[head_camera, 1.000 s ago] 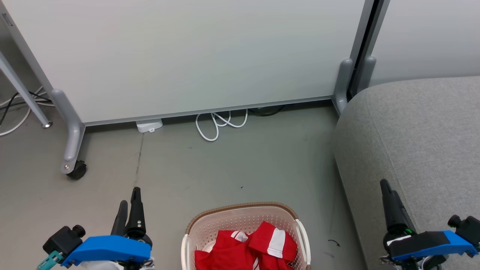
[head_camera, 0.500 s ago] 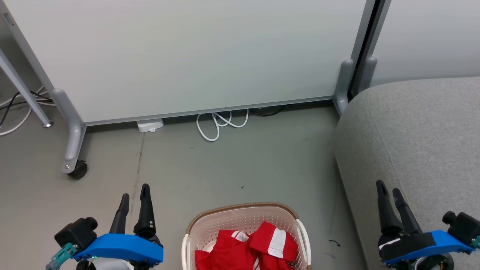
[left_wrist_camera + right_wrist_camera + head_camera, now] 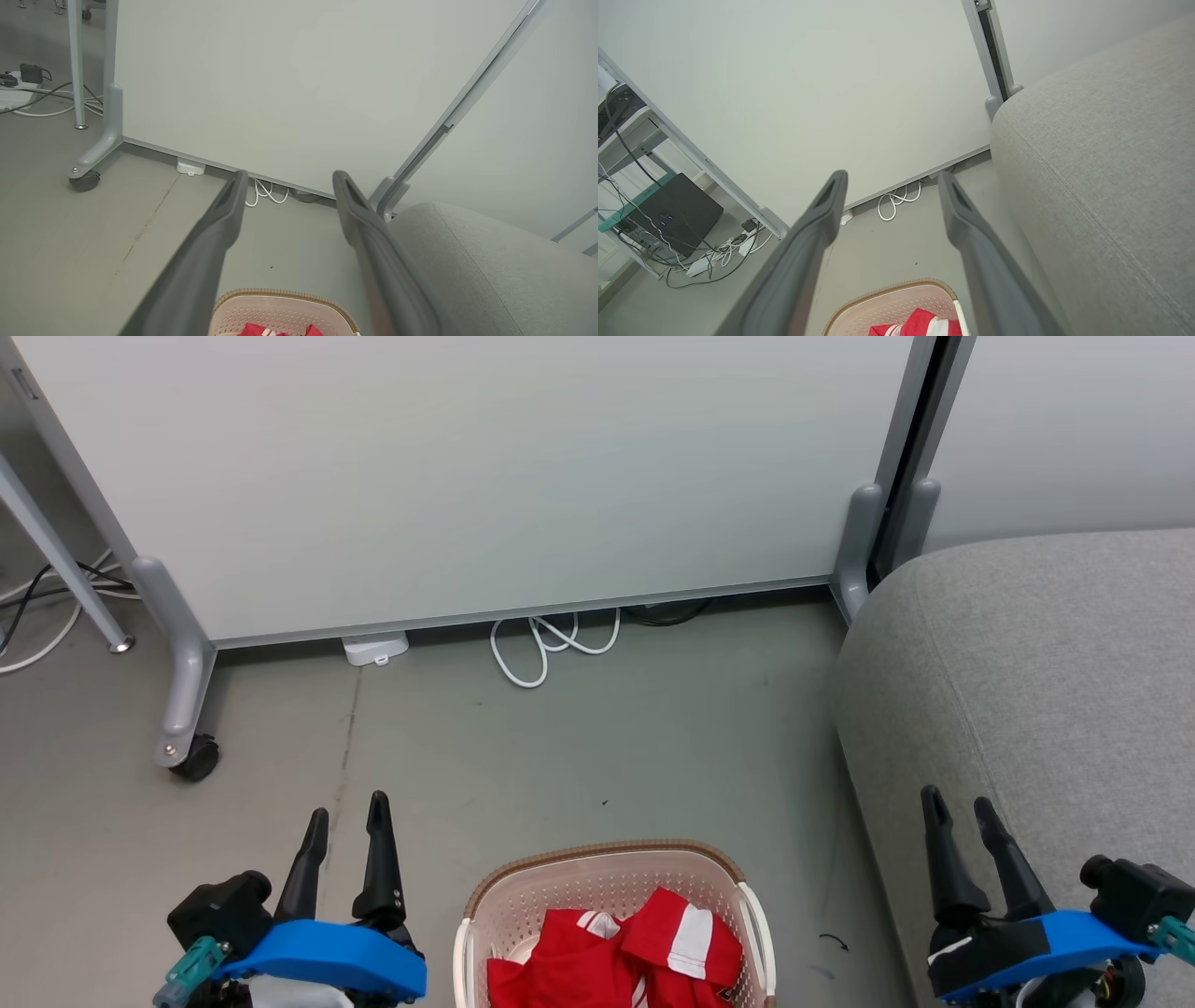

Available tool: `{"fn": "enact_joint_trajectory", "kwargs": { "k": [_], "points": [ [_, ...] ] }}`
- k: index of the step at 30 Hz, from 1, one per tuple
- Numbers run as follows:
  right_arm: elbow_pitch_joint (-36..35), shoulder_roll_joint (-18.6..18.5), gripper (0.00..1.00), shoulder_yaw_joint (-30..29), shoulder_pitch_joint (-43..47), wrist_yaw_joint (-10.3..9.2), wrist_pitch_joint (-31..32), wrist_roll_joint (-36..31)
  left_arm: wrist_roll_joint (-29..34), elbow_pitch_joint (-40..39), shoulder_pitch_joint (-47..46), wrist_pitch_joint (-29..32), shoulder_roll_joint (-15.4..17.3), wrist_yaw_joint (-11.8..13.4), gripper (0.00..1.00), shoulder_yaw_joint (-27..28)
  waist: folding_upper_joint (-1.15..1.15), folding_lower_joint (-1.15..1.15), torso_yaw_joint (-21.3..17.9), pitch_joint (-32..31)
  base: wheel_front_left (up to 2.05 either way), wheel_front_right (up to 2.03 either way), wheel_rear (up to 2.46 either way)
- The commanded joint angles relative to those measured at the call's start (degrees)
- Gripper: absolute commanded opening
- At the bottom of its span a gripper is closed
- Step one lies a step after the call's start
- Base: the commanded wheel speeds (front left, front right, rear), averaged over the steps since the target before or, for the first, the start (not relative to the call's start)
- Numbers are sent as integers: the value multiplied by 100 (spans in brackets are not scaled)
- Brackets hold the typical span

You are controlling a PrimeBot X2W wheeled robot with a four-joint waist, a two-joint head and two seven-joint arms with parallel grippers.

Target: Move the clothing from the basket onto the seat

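**A:** What does the head view show of the clothing?

**B:** The clothing (image 3: 616, 957) is bright red cloth with white stripes. It lies crumpled in the basket (image 3: 607, 851), which is cream perforated plastic with a brown rim, at the bottom edge. It sits between the left gripper (image 3: 348, 805) and the right gripper (image 3: 956, 798), and neither touches it. Both grippers have their fingers spread with nothing between them. The basket stands on grey floor (image 3: 560, 756), with the grey seat (image 3: 1046, 663) to its right. Beyond it are a pale partition (image 3: 467, 476) and a looped white cable (image 3: 551, 649).

**A:** And the left wrist view?

**B:** Red cloth peeks up at the bottom edge, low between the two parted fingers and clear of them. The seat is on the right and the partition's caster (image 3: 83, 181) on the left.

**A:** And the right wrist view?

**B:** Red and white fabric lies in the basket beneath the spread, empty fingers. The seat rises along the right side. On the left are a black box (image 3: 677, 212) and tangled cords.
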Motion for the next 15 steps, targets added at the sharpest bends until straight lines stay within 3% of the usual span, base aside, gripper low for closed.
{"fn": "enact_joint_trajectory", "kwargs": {
  "k": [1, 15],
  "points": [
    [-83, -43, 100, 13, 0, 9, -48, -174, 156, -56, -86, -57, 42, 28, 100, -36, 0, 0, 3, 0, 0, 0, 0],
    [-136, -49, 100, 92, 17, 11, -230, -971, 794, 2, -61, -262, 18, 90, 100, -83, 0, 0, 4, -1, 0, 0, 0]
  ]
}}
